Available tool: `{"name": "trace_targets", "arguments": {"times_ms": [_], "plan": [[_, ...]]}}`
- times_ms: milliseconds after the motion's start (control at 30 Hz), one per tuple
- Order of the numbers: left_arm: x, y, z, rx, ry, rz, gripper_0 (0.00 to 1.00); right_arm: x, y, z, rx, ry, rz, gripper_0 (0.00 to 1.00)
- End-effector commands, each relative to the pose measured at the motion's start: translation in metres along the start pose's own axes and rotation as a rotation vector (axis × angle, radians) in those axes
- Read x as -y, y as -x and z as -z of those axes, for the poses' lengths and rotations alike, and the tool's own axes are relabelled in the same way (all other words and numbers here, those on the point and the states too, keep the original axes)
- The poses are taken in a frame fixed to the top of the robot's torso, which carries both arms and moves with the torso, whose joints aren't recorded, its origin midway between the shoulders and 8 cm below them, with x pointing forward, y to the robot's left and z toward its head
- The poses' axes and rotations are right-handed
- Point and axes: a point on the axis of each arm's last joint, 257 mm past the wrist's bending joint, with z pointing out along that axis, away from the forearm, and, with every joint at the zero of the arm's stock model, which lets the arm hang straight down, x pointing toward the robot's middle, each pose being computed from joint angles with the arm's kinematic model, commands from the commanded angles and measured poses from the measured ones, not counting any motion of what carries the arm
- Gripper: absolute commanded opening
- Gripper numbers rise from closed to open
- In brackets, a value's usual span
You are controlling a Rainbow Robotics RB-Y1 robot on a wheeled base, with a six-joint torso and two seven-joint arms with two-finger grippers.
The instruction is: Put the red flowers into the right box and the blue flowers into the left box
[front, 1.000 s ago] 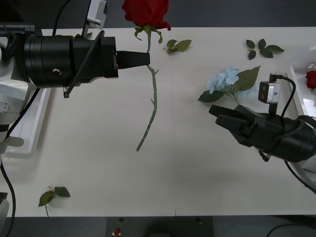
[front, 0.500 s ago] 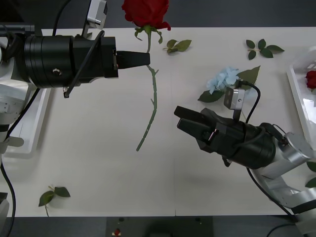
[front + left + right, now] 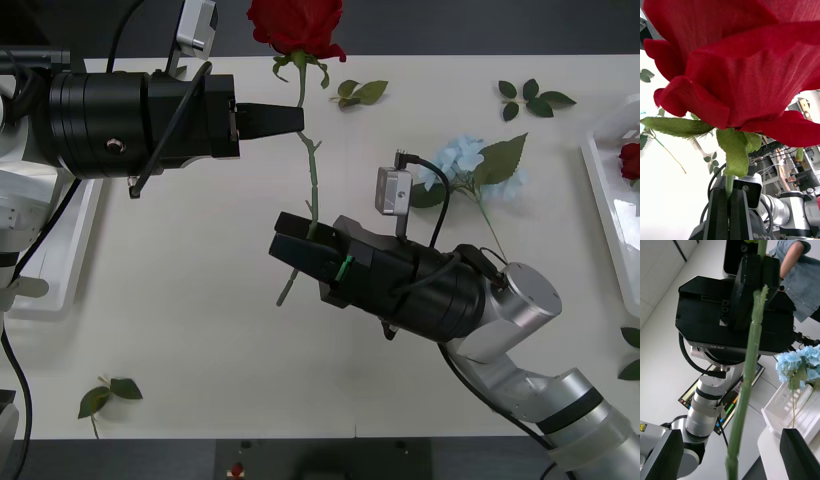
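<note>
My left gripper (image 3: pixel 298 120) is shut on a red flower's stem (image 3: pixel 312 190) just below the bloom (image 3: pixel 297 25), holding it above the table. In the left wrist view the bloom (image 3: pixel 741 56) is close up and my left gripper (image 3: pixel 729 215) pinches the stem. My right gripper (image 3: pixel 283 240) is open, with the lower stem (image 3: pixel 748 363) between its fingers (image 3: pixel 662 453). One blue flower (image 3: pixel 460 160) lies on the table at the right. Another red flower (image 3: pixel 630 160) lies in the right box (image 3: pixel 598 190). The left box (image 3: pixel 60 270) is partly hidden under my left arm; blue flowers (image 3: pixel 795 362) lie in it.
Loose leaf sprigs lie at the far middle (image 3: pixel 360 92), the far right (image 3: pixel 530 98) and the near left (image 3: pixel 108 392). More leaves (image 3: pixel 630 350) sit at the right edge. My two arms cross the table's middle.
My right arm has swung left across the table, from beside the blue flower to the lower rose stem. The left arm and the rose have not moved.
</note>
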Motion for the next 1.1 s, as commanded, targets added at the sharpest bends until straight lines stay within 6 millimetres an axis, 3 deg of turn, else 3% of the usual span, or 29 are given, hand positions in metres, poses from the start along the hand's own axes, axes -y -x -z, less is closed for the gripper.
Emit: {"name": "trace_targets", "arguments": {"times_ms": [33, 133, 233, 400, 833, 867, 900, 933, 967, 1100], "plan": [[0.010, 0.006, -0.002, 0.022, -0.025, -0.063, 0.00, -0.017, 0.013, -0.022, 0.027, 0.041, 0.050, 0.70], [0.010, 0.006, -0.002, 0.022, -0.025, -0.063, 0.00, -0.017, 0.010, -0.030, 0.027, 0.037, 0.064, 0.65], [0.010, 0.006, -0.002, 0.022, -0.025, -0.063, 0.00, -0.016, 0.007, -0.035, 0.022, 0.029, 0.076, 0.52], [0.010, 0.006, -0.002, 0.022, -0.025, -0.063, 0.00, -0.012, 0.002, -0.040, 0.023, 0.011, 0.070, 0.02], [0.010, 0.006, -0.002, 0.022, -0.025, -0.063, 0.00, -0.007, 0.007, -0.039, 0.025, -0.006, 0.080, 0.00], [0.010, 0.006, -0.002, 0.022, -0.025, -0.063, 0.06, -0.006, 0.007, -0.038, 0.024, -0.010, 0.083, 0.00], [0.010, 0.006, -0.002, 0.022, -0.025, -0.063, 0.29, -0.006, 0.008, -0.038, 0.025, -0.008, 0.083, 0.00], [0.010, 0.006, -0.002, 0.022, -0.025, -0.063, 0.92, -0.006, 0.008, -0.037, 0.021, -0.011, 0.085, 0.00], [0.010, 0.006, -0.002, 0.022, -0.025, -0.063, 1.00, -0.005, 0.008, -0.036, 0.021, -0.013, 0.086, 0.00], [0.010, 0.006, -0.002, 0.022, -0.025, -0.063, 1.00, -0.004, 0.010, -0.034, 0.022, -0.016, 0.089, 0.00]]}}
